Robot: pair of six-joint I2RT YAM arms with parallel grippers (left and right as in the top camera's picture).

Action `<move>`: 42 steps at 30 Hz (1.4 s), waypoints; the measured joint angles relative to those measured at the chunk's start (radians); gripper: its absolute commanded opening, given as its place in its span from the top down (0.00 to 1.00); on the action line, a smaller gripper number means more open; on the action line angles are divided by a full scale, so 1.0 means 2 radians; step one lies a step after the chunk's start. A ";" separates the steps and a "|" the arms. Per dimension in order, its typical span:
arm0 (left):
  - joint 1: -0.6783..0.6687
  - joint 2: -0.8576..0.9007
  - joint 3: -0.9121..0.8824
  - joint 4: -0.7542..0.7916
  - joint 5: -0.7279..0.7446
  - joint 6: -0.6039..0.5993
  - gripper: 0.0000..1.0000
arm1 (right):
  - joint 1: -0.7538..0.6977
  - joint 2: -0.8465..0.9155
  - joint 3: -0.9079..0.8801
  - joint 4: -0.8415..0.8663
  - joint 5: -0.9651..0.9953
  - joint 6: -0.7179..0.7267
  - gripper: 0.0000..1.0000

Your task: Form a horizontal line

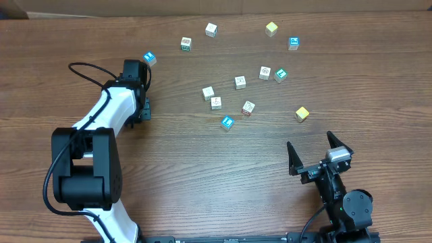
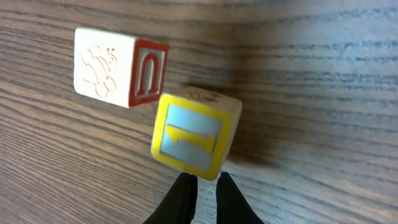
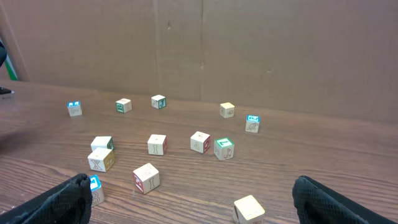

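No row of four touching cubes shows in any view; the horizontal line is not in view. Small printed cubes lie scattered singly over the far half of the table, among them a blue one point(image 1: 227, 123), a yellow one point(image 1: 302, 113) and a white one point(image 1: 208, 92). My left gripper point(image 1: 140, 111) is shut and empty. In the left wrist view its fingertips point(image 2: 205, 182) sit just short of a yellow-framed cube point(image 2: 193, 134), which touches a white cube with a red U point(image 2: 118, 74). My right gripper point(image 1: 310, 143) is wide open and empty, raised at the front right point(image 3: 193, 196).
A blue cube point(image 1: 149, 58) lies just beyond the left wrist. More cubes lie along the back: white point(image 1: 211, 30), yellow point(image 1: 271, 28), blue point(image 1: 293, 43). A yellow cube point(image 3: 249, 208) lies on the table beyond the right fingers. A cardboard wall point(image 3: 249, 50) stands behind the table.
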 measured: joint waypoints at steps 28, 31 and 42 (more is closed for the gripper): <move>0.013 0.000 0.000 0.026 0.000 -0.039 0.93 | 0.000 0.000 0.000 0.000 0.000 0.000 0.00; 0.013 0.000 0.000 0.027 0.000 -0.043 0.92 | 0.000 0.000 0.000 0.000 0.000 0.000 0.00; 0.013 0.000 0.000 -0.006 0.000 -0.046 0.95 | 0.000 0.000 0.000 0.000 0.000 0.000 0.00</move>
